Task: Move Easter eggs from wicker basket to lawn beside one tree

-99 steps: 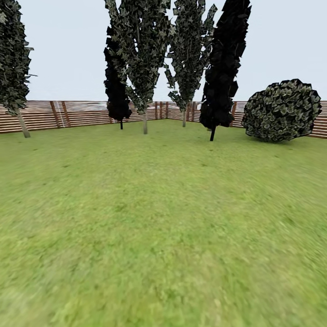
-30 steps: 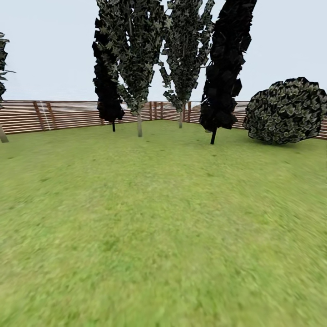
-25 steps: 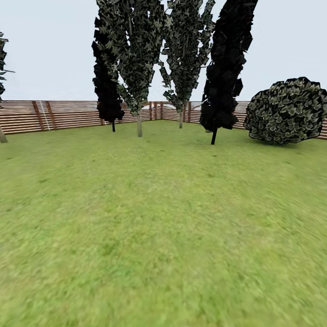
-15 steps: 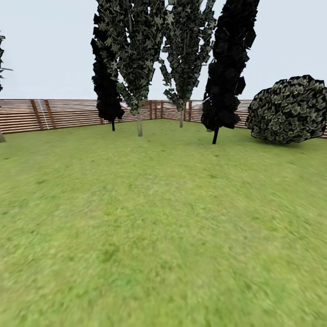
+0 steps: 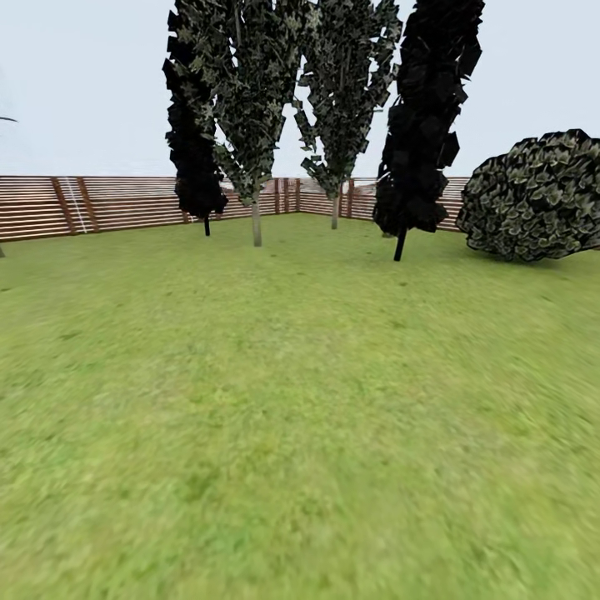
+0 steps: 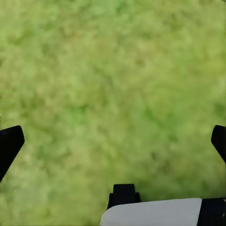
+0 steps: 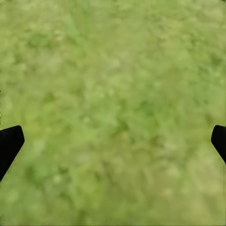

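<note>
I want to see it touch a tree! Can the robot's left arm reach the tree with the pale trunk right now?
Probably not. That tree stands far off across the lawn, close to the fence. The left gripper hangs open over plain grass. Nothing blocks the way, so the robot would likely just need to drive closer first.

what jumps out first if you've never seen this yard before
A cluster of tall, dark trees stands at the far end of the lawn, in the corner of the brown slatted fence. To their right sits a big round bush. In both wrist views there is just grass between the wide-apart fingertips of the left gripper and the right gripper.
</note>
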Controlling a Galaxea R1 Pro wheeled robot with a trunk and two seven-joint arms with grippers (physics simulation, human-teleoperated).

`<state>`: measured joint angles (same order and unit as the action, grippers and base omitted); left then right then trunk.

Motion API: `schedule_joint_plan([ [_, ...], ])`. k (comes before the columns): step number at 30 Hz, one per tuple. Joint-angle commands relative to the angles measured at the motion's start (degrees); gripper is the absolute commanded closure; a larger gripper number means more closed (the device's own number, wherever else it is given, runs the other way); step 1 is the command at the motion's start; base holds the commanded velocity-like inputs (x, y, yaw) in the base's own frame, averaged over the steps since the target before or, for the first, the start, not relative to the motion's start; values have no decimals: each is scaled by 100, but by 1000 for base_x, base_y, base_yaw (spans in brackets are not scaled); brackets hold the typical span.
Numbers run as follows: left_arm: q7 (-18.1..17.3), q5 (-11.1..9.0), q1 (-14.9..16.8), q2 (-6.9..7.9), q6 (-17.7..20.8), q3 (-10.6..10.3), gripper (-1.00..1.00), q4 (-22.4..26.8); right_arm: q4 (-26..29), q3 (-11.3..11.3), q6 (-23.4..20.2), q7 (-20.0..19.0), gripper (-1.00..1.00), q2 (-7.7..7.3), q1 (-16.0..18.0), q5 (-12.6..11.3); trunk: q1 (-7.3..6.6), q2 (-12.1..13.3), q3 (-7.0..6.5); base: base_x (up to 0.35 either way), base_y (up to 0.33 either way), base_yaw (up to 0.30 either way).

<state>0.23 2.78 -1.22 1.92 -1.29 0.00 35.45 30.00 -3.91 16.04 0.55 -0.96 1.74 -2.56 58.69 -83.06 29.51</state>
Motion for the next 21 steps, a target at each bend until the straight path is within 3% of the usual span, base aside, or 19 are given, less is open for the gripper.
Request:
schedule_joint_plan([
  [1, 3, 29, -1, 1, -12, 0, -100, 5, -2, 5, 20, 6, -100, 0, 2, -26, 3, -2, 5, 317, 94, 0],
  [21, 1, 29, -2, 1, -12, 0, -100, -2, -2, 4, 14, 0, -100, 8, 2, -24, 3, -2, 14, 317, 93, -68],
])
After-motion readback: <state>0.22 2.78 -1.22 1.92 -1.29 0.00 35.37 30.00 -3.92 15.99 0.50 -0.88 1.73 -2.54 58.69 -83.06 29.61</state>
